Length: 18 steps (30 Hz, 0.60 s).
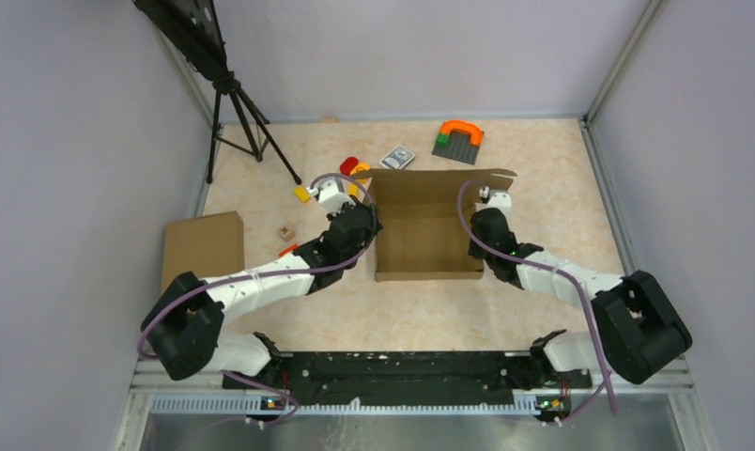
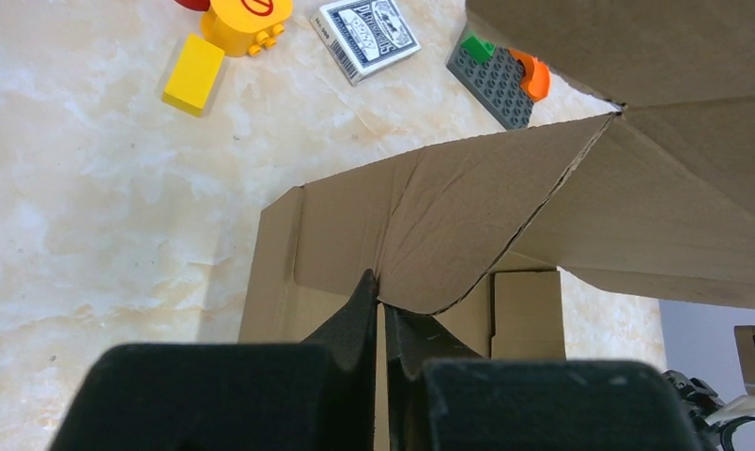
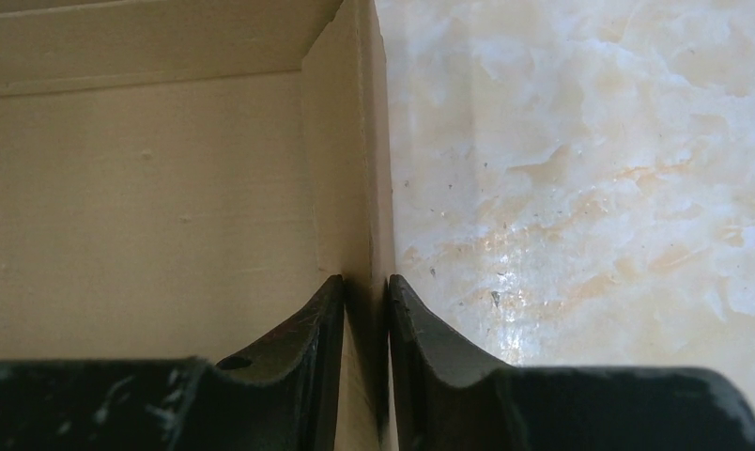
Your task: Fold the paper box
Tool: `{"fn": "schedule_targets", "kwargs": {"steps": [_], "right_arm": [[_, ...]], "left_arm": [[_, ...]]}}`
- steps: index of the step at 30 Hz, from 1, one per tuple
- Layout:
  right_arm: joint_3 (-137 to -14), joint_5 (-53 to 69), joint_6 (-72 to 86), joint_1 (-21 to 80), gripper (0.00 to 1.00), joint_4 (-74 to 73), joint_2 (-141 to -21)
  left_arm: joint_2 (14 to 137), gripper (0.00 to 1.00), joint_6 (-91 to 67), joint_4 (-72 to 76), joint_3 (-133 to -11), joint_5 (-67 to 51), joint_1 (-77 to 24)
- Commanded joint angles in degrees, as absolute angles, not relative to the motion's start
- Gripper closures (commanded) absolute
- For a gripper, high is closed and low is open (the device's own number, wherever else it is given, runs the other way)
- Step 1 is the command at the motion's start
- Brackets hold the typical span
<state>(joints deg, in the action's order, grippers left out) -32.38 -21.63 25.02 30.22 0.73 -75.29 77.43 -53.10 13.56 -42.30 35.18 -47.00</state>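
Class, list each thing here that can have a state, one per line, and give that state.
paper box: partly folded, walls up, top open
left gripper: shut on its left wall
right gripper: shut on its right wall
other brown box: closed, lying flat
card deck: closed, lying flat

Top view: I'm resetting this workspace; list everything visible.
paper box: one, brown, centre
other box: one, brown, left edge
tripod: one, black, far left
card deck: one, grey, behind paper box
baseplate: one, grey, far centre
orange arch, green brick: one each, on baseplate
yellow blocks: two, left of paper box
round toy: one, yellow, beside a yellow block
small cube: one, tan, left of centre
left gripper: black, shut on paper box's left wall
right gripper: black, shut on its right wall
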Motion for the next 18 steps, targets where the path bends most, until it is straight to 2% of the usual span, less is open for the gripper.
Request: {"fn": "schedule_targets", "kwargs": {"steps": [1,6,12,15,18], "right_arm": [[-35.1,-21.8,24.3,30.6,0.77,1.5,-75.7],[-35.1,-21.7,24.4,30.6,0.77,1.6,-75.8],[-34.9,-21.5,24.5,30.6,0.78,1.5,-75.7],[-35.2,-21.4,24.4,30.6,0.77,0.8,-75.7],[-35.2,-21.0,23.8,30.6,0.66,0.5,-74.8]], "left_arm": [[77.8,1.00,-55.1,7.6,-44.5,32.2,-47.5],[78.8,1.00,-54.7,2.5,-47.7,33.2,-47.5],[80.4,1.00,-56.8,11.1,-41.0,31.7,-47.5],[81.4,1.00,-56.9,10.6,-40.5,32.4,-47.5],[81.1,1.00,-56.6,10.4,-40.0,33.5,-47.5]]}}
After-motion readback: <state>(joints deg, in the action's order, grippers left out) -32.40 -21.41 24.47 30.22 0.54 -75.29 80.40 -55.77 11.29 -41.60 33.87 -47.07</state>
